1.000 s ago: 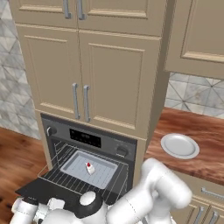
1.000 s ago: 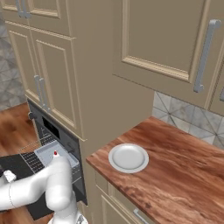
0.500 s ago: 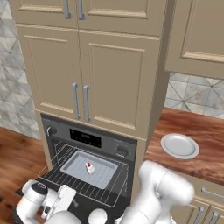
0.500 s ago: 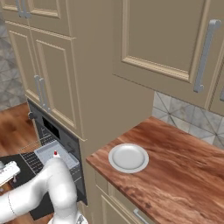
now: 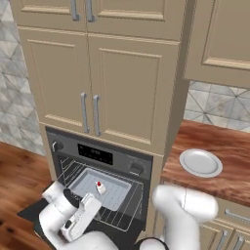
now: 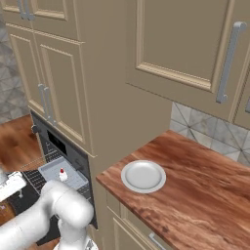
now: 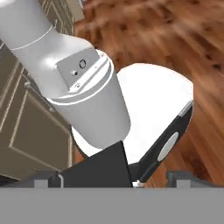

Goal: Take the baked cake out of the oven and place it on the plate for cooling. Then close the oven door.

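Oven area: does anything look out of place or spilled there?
Nothing spilled. The oven door hangs open and the baked cake sits upright on its tray on the pulled-out oven rack. The plate waits bare on the counter.

The arm [image 5: 180, 207] folds low, hand turned downward, jaws spread wide.

Beige cabinets [image 5: 97, 83] fill the upper frame; wooden worktop [image 6: 205, 195] lower right, grey tiled wall [image 5: 215, 107], wood floor [image 5: 14, 166] lower left.
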Robot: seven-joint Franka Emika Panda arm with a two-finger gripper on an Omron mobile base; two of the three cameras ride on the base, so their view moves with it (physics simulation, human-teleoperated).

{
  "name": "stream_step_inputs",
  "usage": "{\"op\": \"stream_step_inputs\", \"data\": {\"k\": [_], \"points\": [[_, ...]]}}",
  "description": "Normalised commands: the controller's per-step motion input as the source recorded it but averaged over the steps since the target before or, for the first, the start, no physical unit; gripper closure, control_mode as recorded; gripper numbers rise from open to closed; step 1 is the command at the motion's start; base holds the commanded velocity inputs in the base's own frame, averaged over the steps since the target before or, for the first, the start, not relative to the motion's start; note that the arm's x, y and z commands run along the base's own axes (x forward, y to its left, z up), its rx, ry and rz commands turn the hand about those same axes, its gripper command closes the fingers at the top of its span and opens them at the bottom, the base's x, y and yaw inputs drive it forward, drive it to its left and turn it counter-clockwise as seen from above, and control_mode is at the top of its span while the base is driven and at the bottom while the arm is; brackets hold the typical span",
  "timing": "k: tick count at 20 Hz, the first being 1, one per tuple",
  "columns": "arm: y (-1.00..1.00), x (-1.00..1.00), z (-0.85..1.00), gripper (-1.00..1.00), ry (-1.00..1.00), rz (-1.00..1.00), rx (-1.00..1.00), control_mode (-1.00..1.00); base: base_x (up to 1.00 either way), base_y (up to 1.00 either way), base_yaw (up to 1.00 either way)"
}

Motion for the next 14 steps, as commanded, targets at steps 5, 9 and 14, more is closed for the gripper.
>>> {"op": "stream_step_inputs", "data": {"k": [5, 9, 14], "points": [[0.02, -0.52, 0.68, -1.00, -0.72, -0.10, 0.16, -1.00, 0.00, 0.00, 0.00], [-0.10, -0.26, 0.37, -1.00, -0.81, -0.09, 0.23, -1.00, 0.00, 0.00, 0.00], [-0.23, 0.21, 0.18, -1.00, -0.55, -0.21, 0.22, -1.00, 0.00, 0.00, 0.00]]}}
